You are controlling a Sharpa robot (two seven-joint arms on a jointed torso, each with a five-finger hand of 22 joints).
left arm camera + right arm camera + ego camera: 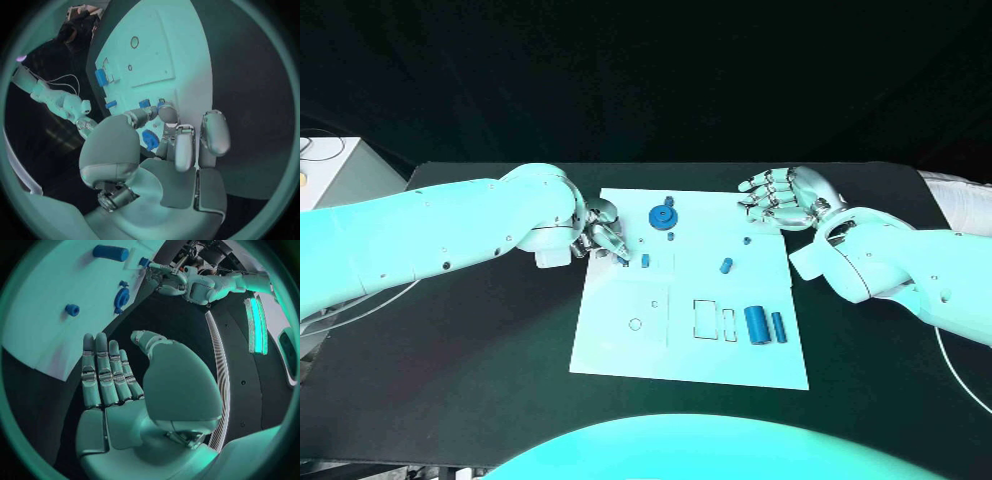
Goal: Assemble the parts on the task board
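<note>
Left hand [599, 235] sits at the task board's [646, 350] left edge, fingers pinching what appears to be a small blue part [149, 139]. The round blue part [662, 214] lies just beyond it. Right hand [786, 197], fingers spread and empty, hovers at the far right corner.

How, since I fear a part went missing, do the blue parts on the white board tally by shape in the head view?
Long cylinders: 2
Round disc: 1
Small pieces: 5
Total: 8 blue parts plainly on the task board; anything under the fingers cannot be told.
</note>
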